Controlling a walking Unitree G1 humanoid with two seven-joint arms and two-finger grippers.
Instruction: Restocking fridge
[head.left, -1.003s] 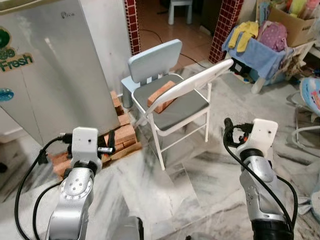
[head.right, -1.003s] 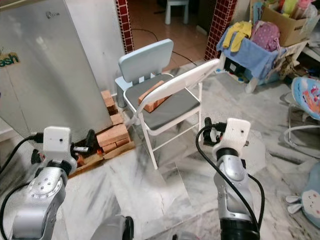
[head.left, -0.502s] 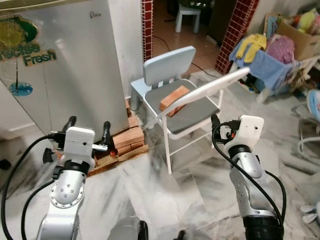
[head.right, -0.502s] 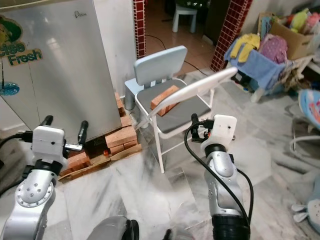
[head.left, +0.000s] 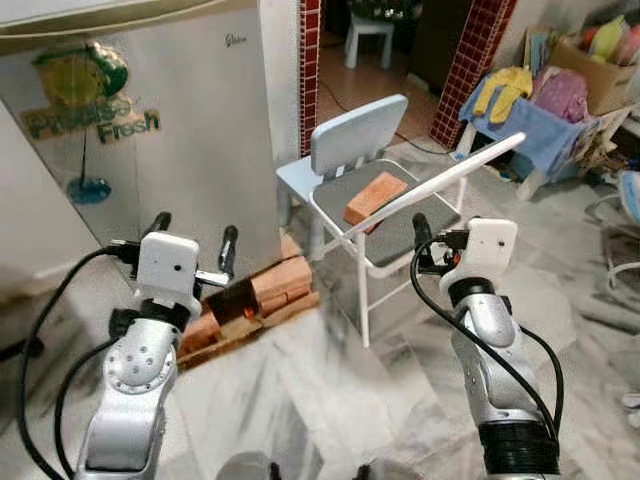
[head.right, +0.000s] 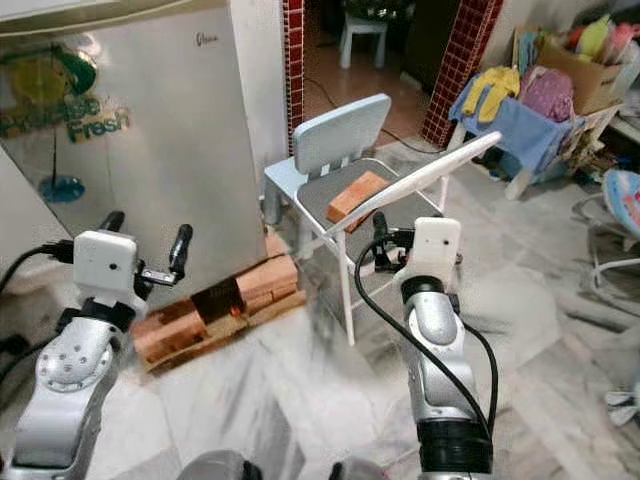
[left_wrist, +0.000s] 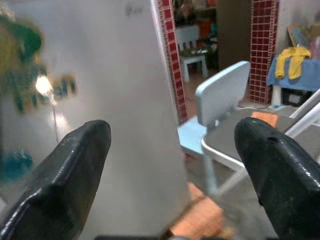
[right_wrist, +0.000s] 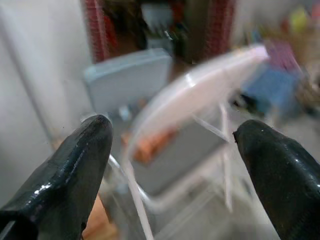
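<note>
The silver fridge (head.left: 170, 130), with a green "Precise Fresh" sticker, stands at the left with its door closed. It rests on red bricks (head.left: 268, 290). My left gripper (head.left: 192, 234) is open and empty, held up a short way in front of the fridge door (left_wrist: 100, 125). My right gripper (head.right: 392, 240) is open and empty too, raised in front of a white folding chair (head.left: 400, 225). A loose brick (head.left: 375, 196) lies on that chair's grey seat. In the right wrist view the chair's white back (right_wrist: 200, 85) is blurred between the fingers (right_wrist: 75, 170).
A small light-blue chair (head.left: 358, 135) stands behind the folding chair, next to the fridge. At the back right a rack holds blue and yellow cloths (head.left: 520, 100) beside a toy box (head.left: 600, 40). Red-tiled pillars (head.left: 485, 50) frame a doorway. Marble floor lies ahead.
The whole view has swung to the left, so the fridge front now fills more of the left. Both grippers stay raised and open.
</note>
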